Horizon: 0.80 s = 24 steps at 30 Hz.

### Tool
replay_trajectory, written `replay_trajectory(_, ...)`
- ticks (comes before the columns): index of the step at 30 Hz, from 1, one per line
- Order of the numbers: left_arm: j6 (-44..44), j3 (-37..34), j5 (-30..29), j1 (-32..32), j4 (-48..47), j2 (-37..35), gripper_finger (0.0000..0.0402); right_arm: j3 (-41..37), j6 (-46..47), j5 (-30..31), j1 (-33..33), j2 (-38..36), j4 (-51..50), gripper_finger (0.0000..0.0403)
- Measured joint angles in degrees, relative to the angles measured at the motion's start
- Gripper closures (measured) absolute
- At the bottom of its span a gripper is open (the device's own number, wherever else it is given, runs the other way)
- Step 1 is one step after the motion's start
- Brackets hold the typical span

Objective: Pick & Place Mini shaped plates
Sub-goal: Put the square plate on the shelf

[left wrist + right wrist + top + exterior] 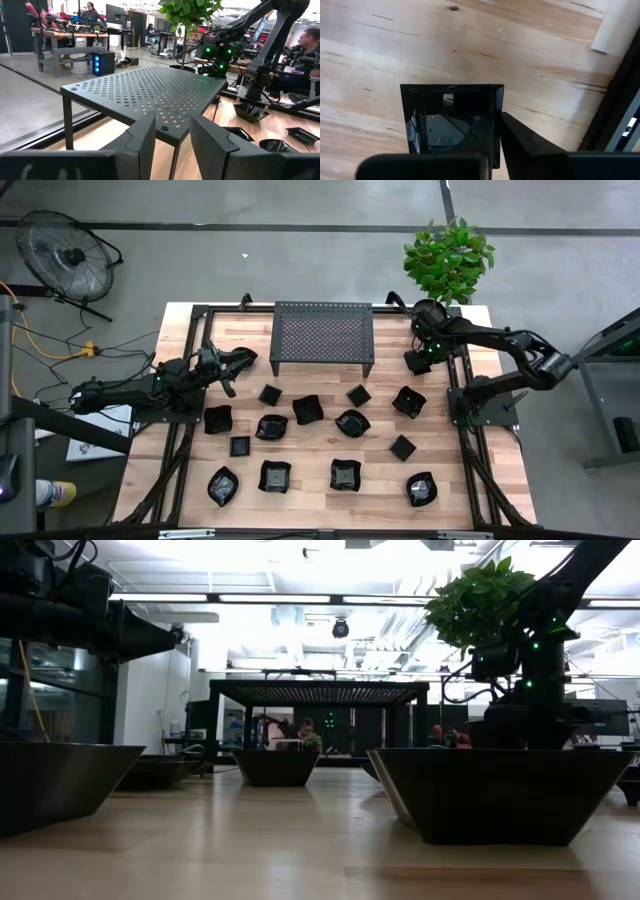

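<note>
About fourteen mini shaped plates, small, glossy and black, lie spread on the wooden bench; most form loose rows across its middle and near edge, set apart from one another. Their shapes vary: some are small squares, some wavy-edged, some rounded; all sit upright. One square plate lies flat on the wood near the bench's far right corner, its shiny hollow mirroring the room above, with the right gripper straddling one wall of it.
</note>
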Motion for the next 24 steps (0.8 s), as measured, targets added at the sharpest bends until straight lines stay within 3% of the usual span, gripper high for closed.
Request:
replay_trajectory(14, 0.0, 0.0, 0.0, 0.0, 0.0, 0.0, 0.0284, 1.7, -0.3, -0.6, 0.3, -0.1, -3.0, 0.0402)
replay_trajectory(24, 0.0, 0.0, 0.0, 0.0, 0.0, 0.0, 0.0284, 5.5, 1.6, -1.9, 4.5, -3.2, -5.1, 0.0402)
